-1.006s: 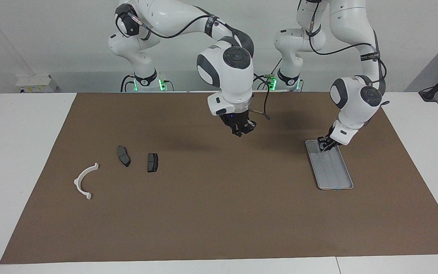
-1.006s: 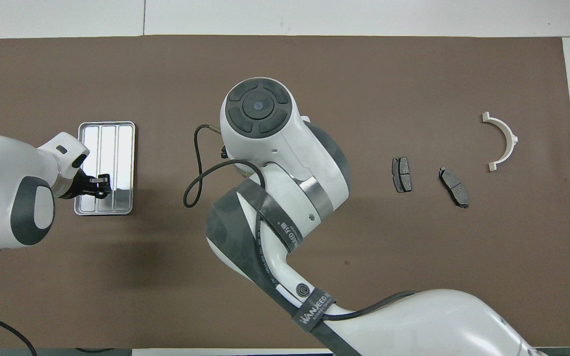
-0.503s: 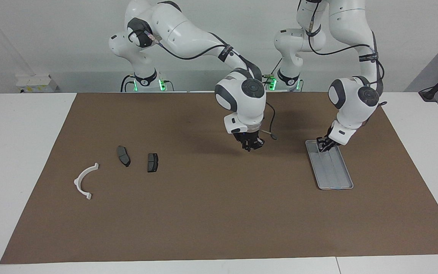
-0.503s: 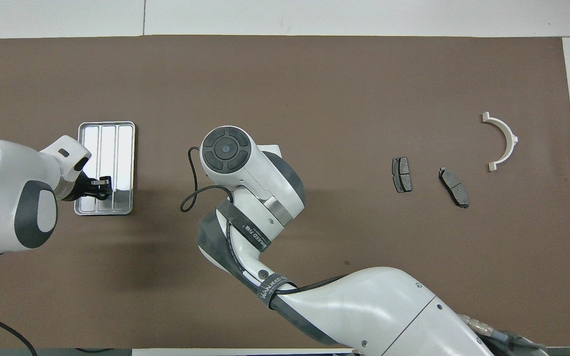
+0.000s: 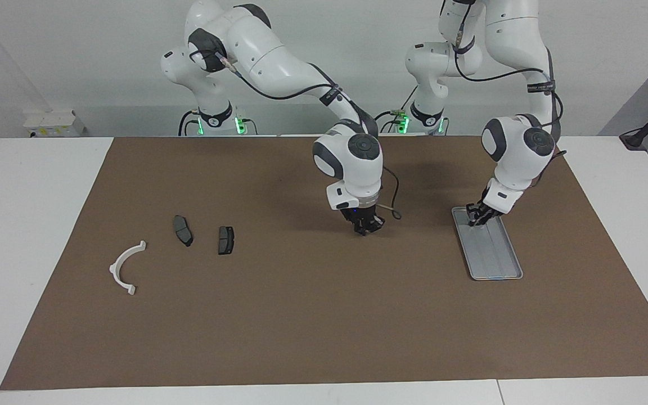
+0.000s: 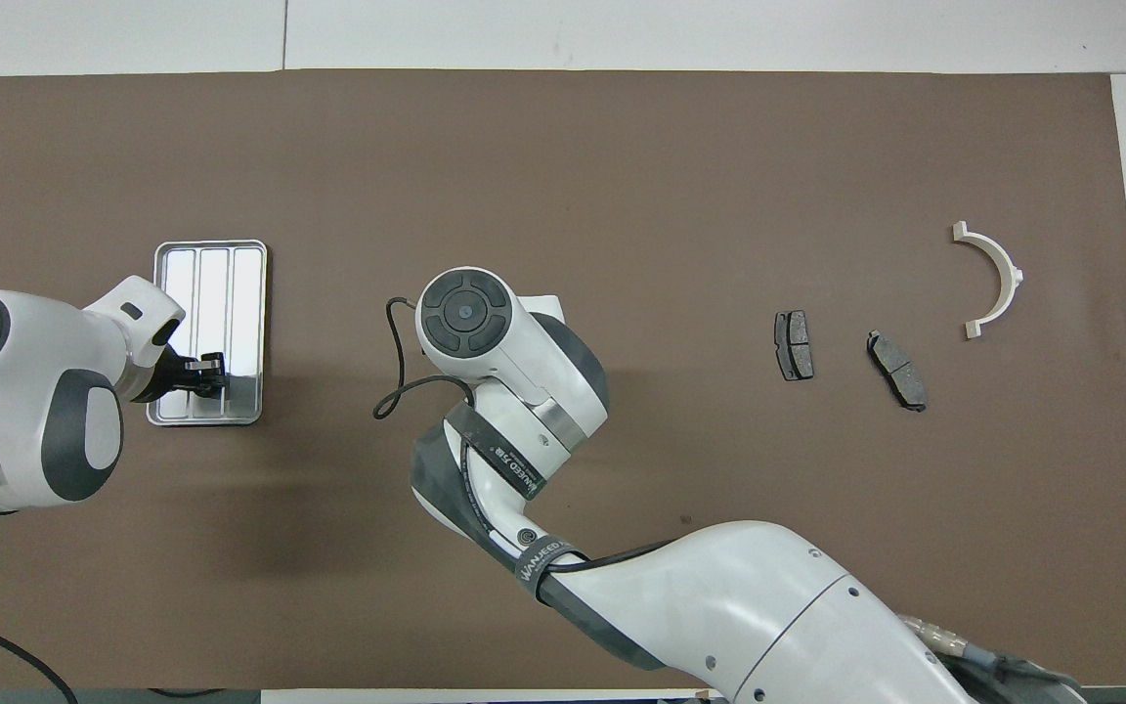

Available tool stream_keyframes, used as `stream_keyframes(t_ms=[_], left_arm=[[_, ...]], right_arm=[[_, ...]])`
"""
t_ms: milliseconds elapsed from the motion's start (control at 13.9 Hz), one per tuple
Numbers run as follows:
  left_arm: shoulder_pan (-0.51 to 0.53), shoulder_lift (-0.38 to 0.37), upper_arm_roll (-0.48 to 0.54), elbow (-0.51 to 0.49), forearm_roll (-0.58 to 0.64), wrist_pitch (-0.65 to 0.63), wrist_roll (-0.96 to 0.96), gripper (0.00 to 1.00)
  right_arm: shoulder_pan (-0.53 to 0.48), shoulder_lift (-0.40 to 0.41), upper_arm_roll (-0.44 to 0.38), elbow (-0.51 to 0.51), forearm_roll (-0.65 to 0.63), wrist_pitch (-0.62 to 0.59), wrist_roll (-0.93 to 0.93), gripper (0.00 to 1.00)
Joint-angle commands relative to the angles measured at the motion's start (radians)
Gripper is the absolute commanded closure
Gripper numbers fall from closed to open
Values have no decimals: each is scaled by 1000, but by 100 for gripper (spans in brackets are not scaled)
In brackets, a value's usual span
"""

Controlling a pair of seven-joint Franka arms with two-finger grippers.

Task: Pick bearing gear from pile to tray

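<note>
In the facing view the right gripper hangs low over bare brown mat near the table's middle, between the scattered parts and the flat silver-grey metal tray with its low raised rim; whether its fingers are parted or closed, and whether anything sits between them, I cannot tell; no bearing gear shows anywhere on the mat. The left gripper sits at the tray's end nearer the robots, down at its rim or floor; its grasp is likewise unclear. The pile lies toward the right arm's end: a white curved plastic arc bracket and two dark grey brake pads, all apart from one another.

In the overhead view the right arm's wrist housing hides its own gripper entirely; the left gripper shows over the tray near its robot-side corner; the bracket and pads lie well apart from both arms.

Risks, as I judge them: if the right gripper carries a small gear, a loose pinch could drop it on the mat short of the tray, where it might roll; if it carries nothing, it may close on bare mat; the left gripper resting at the tray could nudge or tip it, or crowd the right arm's approach, since both would share the same narrow space.
</note>
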Motion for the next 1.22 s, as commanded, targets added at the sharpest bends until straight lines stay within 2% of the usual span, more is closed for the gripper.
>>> stream_keyframes(t_ms=[0,72,144,216,431,647,791,934,1150], left_arm=[[11,-20,-8,-17,-4,10,7,21],[8,-15,-11,7,-4,-11,4,21],[4,-14,-11,39,-9,-48,2,21],[-1,-15,-11,79,-12,-97,-3,21],[-56,-3,-19,205,-18,-234,-148,23],[-157,14,-19,259,-18,-254,-341,24],[-264,21,-17,264,-16,-222,-514,25],[-370,41,-14,291,-15,-194,-646,30],[-498,173,-13,427,-9,-208,-872,30]], right_arm=[[-14,-35,4,-52,-14,20,16,100],[-15,-35,3,-49,-14,14,16,100],[-17,-35,1,-38,-14,-5,17,37],[-15,-37,-3,-21,-14,-46,16,0],[-35,-23,-2,118,-43,-234,2,0],[-127,-73,9,184,-24,-313,-116,0],[-197,-144,9,183,2,-347,-272,0],[-286,-200,8,183,39,-423,-512,0],[-423,-254,6,174,39,-506,-874,0]])
